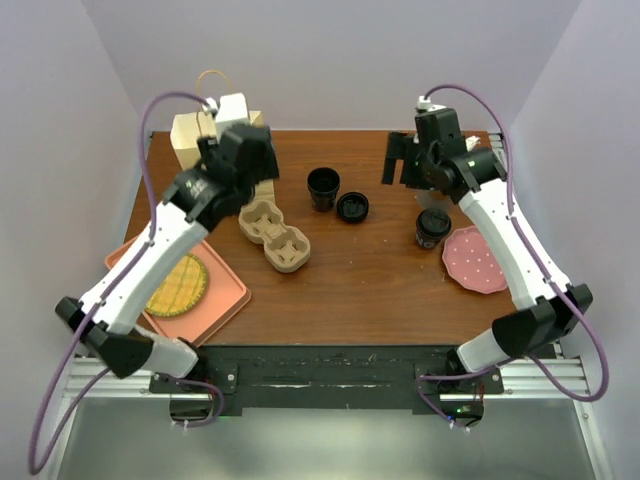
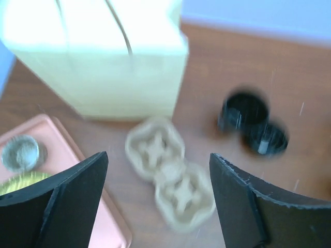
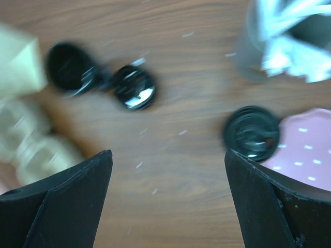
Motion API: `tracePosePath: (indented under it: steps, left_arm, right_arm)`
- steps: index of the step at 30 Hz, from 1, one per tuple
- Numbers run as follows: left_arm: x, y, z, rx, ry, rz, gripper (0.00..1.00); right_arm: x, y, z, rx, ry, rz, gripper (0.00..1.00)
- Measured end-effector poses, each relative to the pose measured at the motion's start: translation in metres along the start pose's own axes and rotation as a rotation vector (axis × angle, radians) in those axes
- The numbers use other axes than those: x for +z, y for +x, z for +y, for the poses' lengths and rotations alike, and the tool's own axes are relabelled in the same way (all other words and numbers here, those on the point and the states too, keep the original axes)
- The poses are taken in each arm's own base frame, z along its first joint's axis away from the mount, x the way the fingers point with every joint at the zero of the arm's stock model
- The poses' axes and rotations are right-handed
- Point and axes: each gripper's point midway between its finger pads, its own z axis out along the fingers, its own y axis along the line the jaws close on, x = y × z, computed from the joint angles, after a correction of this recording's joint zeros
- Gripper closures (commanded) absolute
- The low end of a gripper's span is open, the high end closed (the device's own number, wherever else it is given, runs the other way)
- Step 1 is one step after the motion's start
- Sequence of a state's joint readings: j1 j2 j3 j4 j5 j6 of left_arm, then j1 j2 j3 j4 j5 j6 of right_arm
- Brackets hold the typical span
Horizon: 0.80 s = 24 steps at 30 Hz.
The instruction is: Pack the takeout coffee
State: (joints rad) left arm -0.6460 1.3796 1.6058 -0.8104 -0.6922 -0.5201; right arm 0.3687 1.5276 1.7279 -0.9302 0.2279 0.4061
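Takeout coffee (image 3: pixel 252 133) sits in nobody's grip: the left gripper (image 2: pixel 158 160) hangs spread and empty above the cup carrier (image 1: pixel 273 236), the right gripper (image 3: pixel 168 155) the same, off to that carrier's right. The coffee stands farther right again, so this reads as the approach. Next, the right gripper must centre over it and close round its body. Both wrist views are smeared, and the left arm (image 1: pixel 160 250) partly masks the paper bag (image 1: pixel 215 130) behind the carrier.
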Motion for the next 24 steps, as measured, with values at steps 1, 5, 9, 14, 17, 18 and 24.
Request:
tracePosePath:
  steps: [1,5,9,14,17,18,24]
  left_arm:
    - [0.004,-0.015,0.0,-0.027,-0.017,-0.026,0.2]
    - [0.02,-0.077,0.009,-0.125,-0.108,-0.11,0.22]
    - [0.033,-0.099,0.029,-0.126,-0.163,-0.137,0.28]
    - [0.052,-0.111,0.095,-0.172,-0.272,-0.128,0.29]
    - [0.061,-0.113,0.149,-0.212,-0.35,-0.128,0.31]
    - [0.062,-0.112,0.162,-0.223,-0.364,-0.125,0.33]
    - [0.085,-0.109,0.218,-0.284,-0.384,-0.097,0.35]
  right_arm:
    - [-0.009,0.004,0.011,-0.016,-0.046,0.008,0.07]
    - [-0.038,0.024,0.036,-0.05,-0.19,0.038,0.07]
    - [-0.047,0.027,0.038,-0.04,-0.229,0.042,0.1]
    - [-0.044,0.022,0.055,-0.031,-0.296,0.062,0.11]
    - [-0.045,0.023,0.062,-0.026,-0.323,0.071,0.11]
    - [-0.046,0.023,0.062,-0.022,-0.327,0.07,0.11]
    - [-0.055,0.031,0.064,0.016,-0.356,0.084,0.12]
